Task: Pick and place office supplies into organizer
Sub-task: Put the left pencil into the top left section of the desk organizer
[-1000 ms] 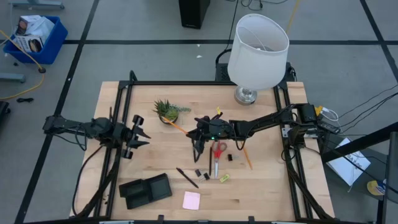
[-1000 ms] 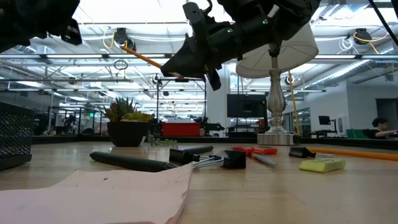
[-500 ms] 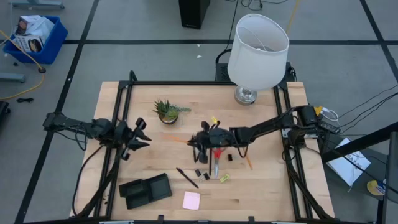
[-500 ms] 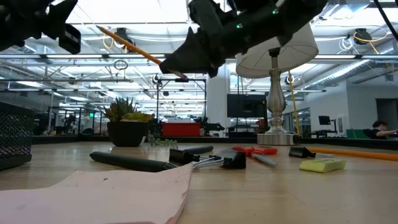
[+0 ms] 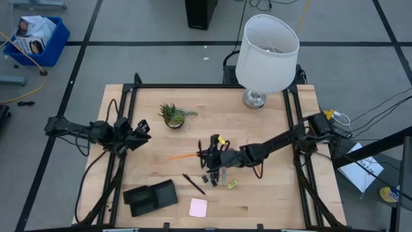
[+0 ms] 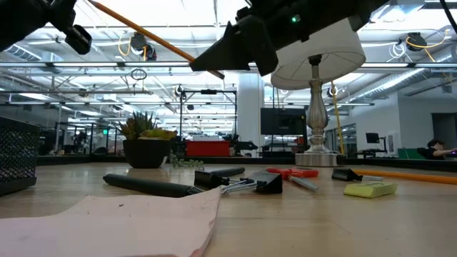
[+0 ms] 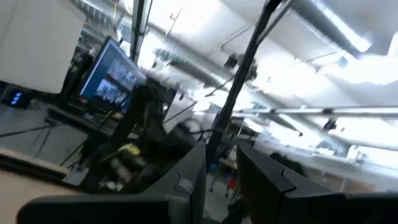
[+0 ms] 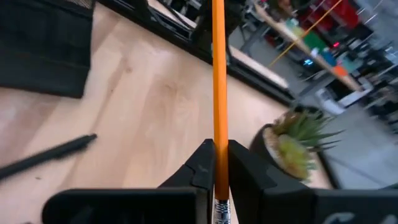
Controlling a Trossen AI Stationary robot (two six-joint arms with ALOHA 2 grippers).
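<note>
My right gripper [image 5: 205,156] hangs above the table's middle, shut on an orange pencil [image 5: 183,156] whose free end points toward the left edge. Under and beside it lie red-handled scissors [image 6: 293,172], a black pen [image 5: 193,183], small black clips [image 5: 209,179] and a yellow-green block [image 5: 232,184]. A pink sticky-note pad [image 5: 198,207] lies near the front edge, right of the black organizer [image 5: 150,196]. My left gripper [image 5: 138,134] waits at the table's left, raised, open and touching nothing. My right gripper pinches the pencil between its two fingers close to its eraser end [image 8: 219,186]. The pencil runs forward along the fingers and out past their tips [image 8: 219,74]. It is lifted clear of the table, and in the low view its free end [image 6: 136,27] slants upward.
A potted green plant [image 5: 172,115] stands left of centre at the back, and a white-shaded lamp [image 5: 266,55] at the far right. Another orange pencil [image 6: 414,175] lies on the right side of the table. Black frame rails [image 5: 122,148] run along both side edges.
My right gripper has carried the pencil toward the near edge and rolled about its own axis. The pencil's free end has swung from pointing toward the plant to pointing at the left edge, and stands higher in the low view. My left gripper has rolled and tipped upward.
</note>
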